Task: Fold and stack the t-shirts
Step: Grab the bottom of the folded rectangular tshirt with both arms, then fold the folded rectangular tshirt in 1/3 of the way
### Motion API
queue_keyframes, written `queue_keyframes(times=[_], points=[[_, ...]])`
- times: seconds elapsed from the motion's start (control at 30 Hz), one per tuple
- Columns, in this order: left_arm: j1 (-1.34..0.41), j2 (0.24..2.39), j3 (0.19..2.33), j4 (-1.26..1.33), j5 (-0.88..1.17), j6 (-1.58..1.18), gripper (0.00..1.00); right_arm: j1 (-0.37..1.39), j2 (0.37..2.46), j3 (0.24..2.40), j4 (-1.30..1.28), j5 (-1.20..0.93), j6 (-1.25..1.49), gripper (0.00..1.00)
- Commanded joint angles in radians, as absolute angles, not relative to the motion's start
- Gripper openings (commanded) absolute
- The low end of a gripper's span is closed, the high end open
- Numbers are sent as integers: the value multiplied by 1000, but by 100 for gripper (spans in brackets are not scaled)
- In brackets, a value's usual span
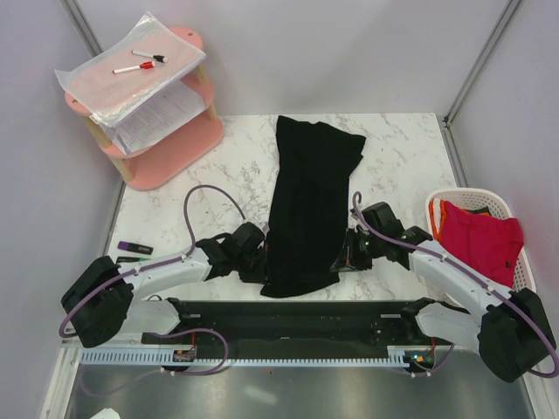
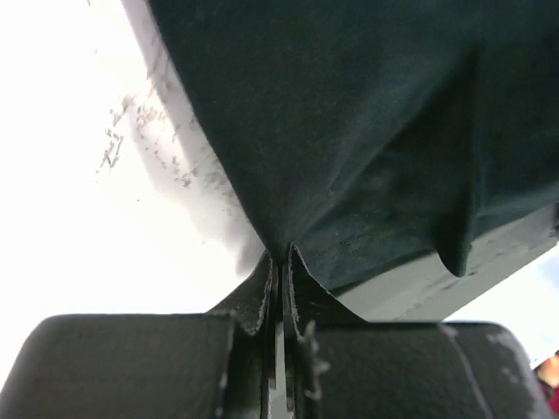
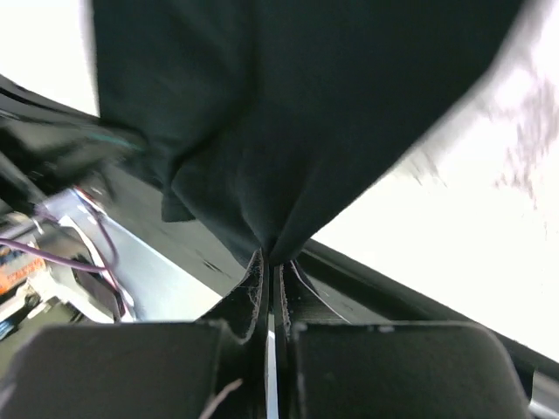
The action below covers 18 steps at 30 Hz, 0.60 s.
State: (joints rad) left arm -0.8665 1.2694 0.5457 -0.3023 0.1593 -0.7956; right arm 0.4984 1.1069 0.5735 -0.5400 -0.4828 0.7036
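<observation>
While near the table [image 1: 229, 166] edge, black t-shirt [image 1: 307, 205], sides pinched by left pincer [image 2: 279, 259], right pincer [image 3: 272, 258].

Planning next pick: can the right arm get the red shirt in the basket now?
Likely not yet: right pincer is shut on the black t-shirt. The red shirt lies uncovered in the basket beside it.

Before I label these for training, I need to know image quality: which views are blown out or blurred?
Top external: evenly lit and sharp, though the black t-shirt shows little fold detail. Left wrist: table overexposed to white, cloth in focus. Right wrist: smeared by blur, table also washed out at right.
</observation>
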Motion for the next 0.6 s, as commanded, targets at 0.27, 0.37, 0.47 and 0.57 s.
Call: queue_keyframes(times=[0.27, 0.37, 0.47, 0.57], points=[[-801, 1305, 915, -462, -40, -650, 2, 496, 1138, 771, -430, -172, 637, 0], [-744, 1351, 975, -445, -43, -614, 2, 492, 1172, 814, -382, -62, 606, 0], [-686, 1396, 1032, -410, -6, -583, 2, 485, 1215, 862, -321, 17, 592, 0], [-655, 1474, 1112, -393, 21, -542, 2, 476, 1267, 911, -269, 70, 575, 0]])
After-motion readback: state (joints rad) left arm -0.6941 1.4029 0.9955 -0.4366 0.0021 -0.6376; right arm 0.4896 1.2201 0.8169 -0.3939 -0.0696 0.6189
